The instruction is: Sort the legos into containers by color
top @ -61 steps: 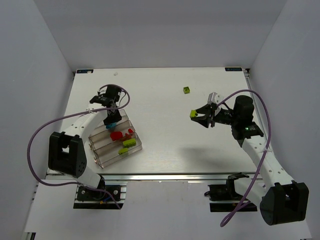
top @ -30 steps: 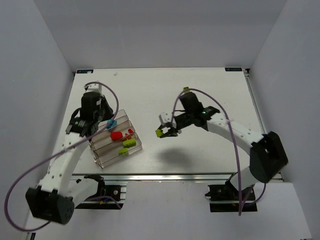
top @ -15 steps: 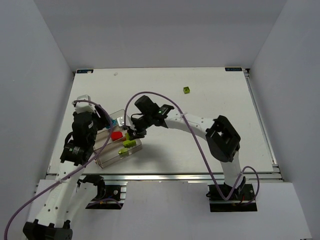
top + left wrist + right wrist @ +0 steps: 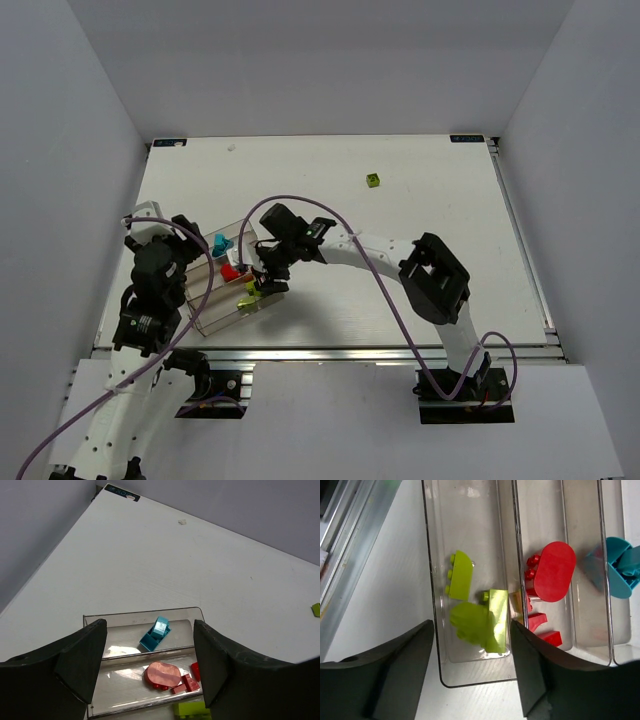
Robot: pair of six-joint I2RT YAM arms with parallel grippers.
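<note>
The containers [image 4: 205,315] are joined clear troughs at the table's near left. In the right wrist view, lime-green legos [image 4: 460,575] lie in the left trough [image 4: 470,680], with one blurred green brick [image 4: 470,622] under my open right gripper [image 4: 471,630]. Red legos [image 4: 552,572] fill the middle trough and a cyan one [image 4: 620,572] lies beyond. My right gripper [image 4: 262,278] hovers over the troughs' right end. My left gripper [image 4: 149,630] is open and empty, back from the containers [image 4: 140,614], facing the cyan lego [image 4: 156,634] and red legos [image 4: 162,674]. From above, that left gripper [image 4: 192,248] sits at their left.
One loose lime-green lego [image 4: 373,180] lies on the white table at the far middle, also seen as a lime-green lego [image 4: 316,609] at the right edge of the left wrist view. The right arm stretches across the table's centre. Grey walls enclose the table.
My right arm carried a green brick across to the containers and opened over the green trough. My left gripper opened, left the cyan brick in its trough, and drew back toward the near left.
</note>
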